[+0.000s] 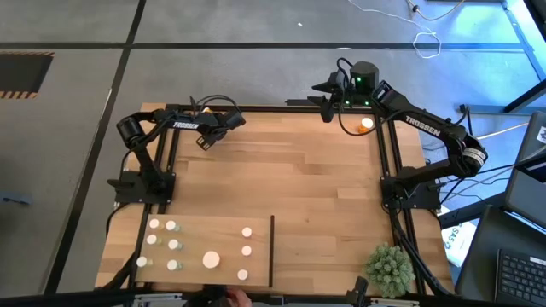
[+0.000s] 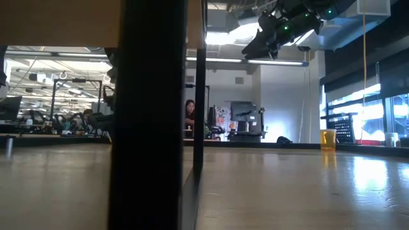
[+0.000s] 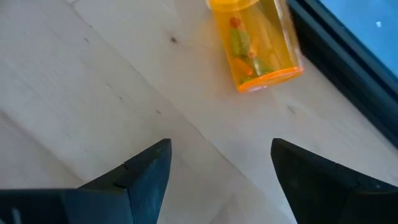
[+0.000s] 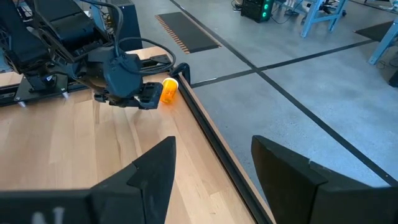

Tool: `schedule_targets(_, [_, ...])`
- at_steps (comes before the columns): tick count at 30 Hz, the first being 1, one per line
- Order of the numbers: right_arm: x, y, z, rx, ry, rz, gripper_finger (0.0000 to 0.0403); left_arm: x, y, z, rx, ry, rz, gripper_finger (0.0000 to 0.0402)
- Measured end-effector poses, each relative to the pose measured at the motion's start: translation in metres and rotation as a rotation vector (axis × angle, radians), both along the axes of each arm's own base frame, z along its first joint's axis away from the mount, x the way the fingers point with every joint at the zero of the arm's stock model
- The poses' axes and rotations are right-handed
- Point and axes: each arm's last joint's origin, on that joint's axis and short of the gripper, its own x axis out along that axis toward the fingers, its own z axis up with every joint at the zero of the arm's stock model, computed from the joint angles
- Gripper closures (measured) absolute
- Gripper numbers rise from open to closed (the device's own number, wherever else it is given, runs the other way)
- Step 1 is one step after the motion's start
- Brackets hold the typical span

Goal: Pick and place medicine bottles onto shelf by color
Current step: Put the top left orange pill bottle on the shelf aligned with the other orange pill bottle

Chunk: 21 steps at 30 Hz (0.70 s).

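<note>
On your left, the left tool [image 1: 205, 141] sits low over the far part of the surface [image 1: 290, 179], its fingers [image 3: 146, 177] spread wide with nothing between them. Just ahead of it an orange bottle [image 3: 256, 42] stands upright against the surface's dark far rail; you can see coloured pills through its clear wall. From the right wrist view that same bottle [image 4: 169, 89] shows right beside the left tool [image 4: 144, 99], not gripped.

Along the near edge you have the shelf [image 1: 200, 228], a pale board with a thin dark divider [image 1: 272, 250] standing at its right end. White-capped bottles [image 1: 175, 245] stand on it in a cluster at the left and a looser column nearer the divider, one wide cap [image 1: 211, 259] among them.

A second orange bottle [image 1: 367, 124] stands at the far right corner. Near it, the right tool [image 1: 325, 91] hangs high over the far edge, its fingers [image 4: 149, 177] also wide and empty. A green plant ball [image 1: 389, 269] rests at the near right corner.
</note>
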Motion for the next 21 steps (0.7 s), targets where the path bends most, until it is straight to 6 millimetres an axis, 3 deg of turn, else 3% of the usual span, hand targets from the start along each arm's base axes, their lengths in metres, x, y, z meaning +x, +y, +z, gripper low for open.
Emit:
schedule_targets(4, [0.0,0.0,0.0,0.0,0.0,-0.001,0.0189,0.001,-0.001,0.0,-0.004,0.027,-0.038,0.0132])
schedule_targets(12, [0.0,0.0,0.0,0.0,0.0,0.0,0.0189,0.009,-0.014,0.002,-0.049,0.187,-0.307,0.0137])
schedule_targets(21, [0.0,0.0,0.0,0.0,0.0,0.0,0.0189,-0.006,-0.023,0.05,-0.003,0.285,-0.486,0.0138])
